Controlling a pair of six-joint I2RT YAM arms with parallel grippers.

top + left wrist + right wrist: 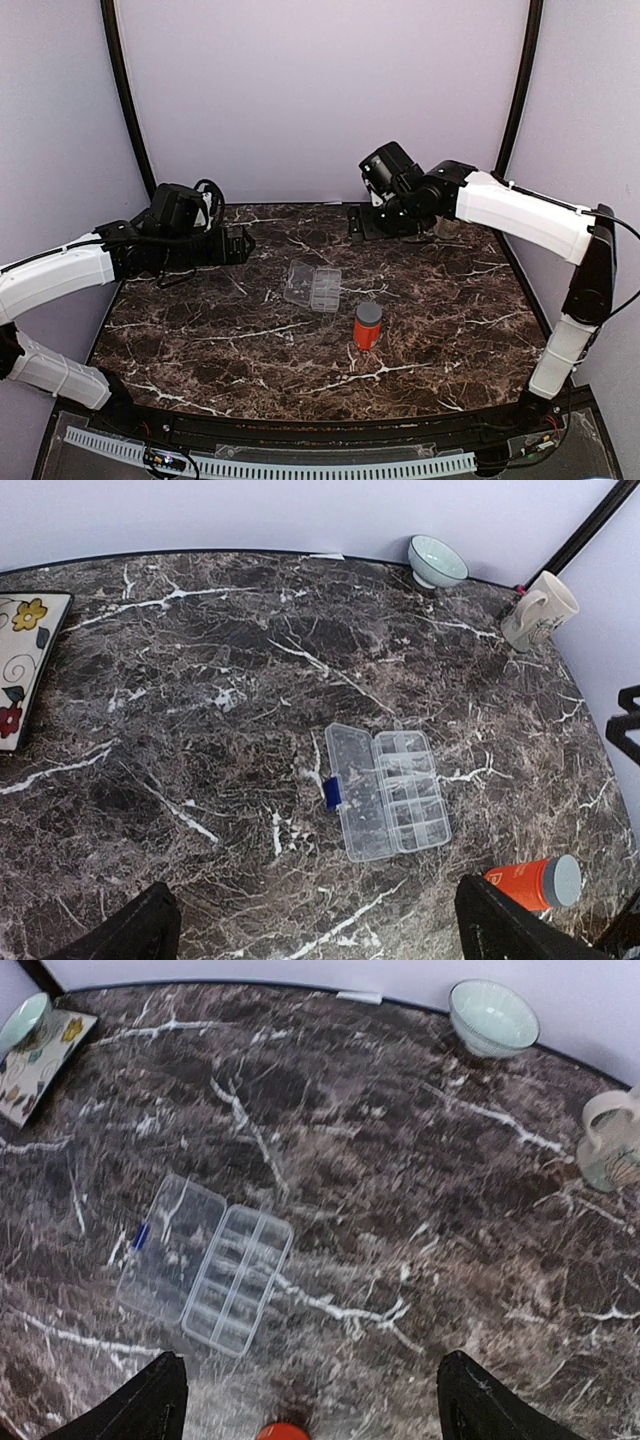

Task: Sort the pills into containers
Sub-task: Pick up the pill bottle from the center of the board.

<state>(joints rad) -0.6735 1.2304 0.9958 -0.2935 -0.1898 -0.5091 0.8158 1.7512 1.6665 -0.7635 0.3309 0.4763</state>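
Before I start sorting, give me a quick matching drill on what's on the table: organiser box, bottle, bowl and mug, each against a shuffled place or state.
Things:
1. organiser box
2. bottle
3. bowl
4. mug

Descriptions:
A. pale, at the table's far edge
B. clear, lid swung open, mid-table
C. orange with a grey cap, just nearer the arm bases than the box
D. cream, with a handle, towards the far right corner

Pairs: 1-B, 2-C, 3-A, 4-D
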